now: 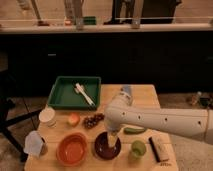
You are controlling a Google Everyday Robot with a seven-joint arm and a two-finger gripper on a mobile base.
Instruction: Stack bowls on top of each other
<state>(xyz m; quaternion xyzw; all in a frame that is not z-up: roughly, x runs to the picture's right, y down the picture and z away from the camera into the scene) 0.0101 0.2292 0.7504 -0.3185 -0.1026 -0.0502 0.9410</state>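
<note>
The bright orange bowl (pixel 72 149) sits near the front left of the wooden table (pixel 142 95). The dark maroon bowl (pixel 102 148) sits just to its right, a small gap apart. My white arm (pixel 160 120) comes in from the right and bends down. My gripper (pixel 113 141) hangs over the right part of the maroon bowl, a few cm above its rim. The arm hides part of that bowl's right side.
A green rectangular tray (pixel 62 95) holding a white utensil (pixel 84 93) sits at the back left. Grapes (pixel 93 120), an orange fruit (pixel 73 118), a white tub (pixel 47 116), a crumpled bag (pixel 34 144), a green cup (pixel 138 148), a black object (pixel 158 149) and a green vegetable (pixel 134 131) lie around the bowls.
</note>
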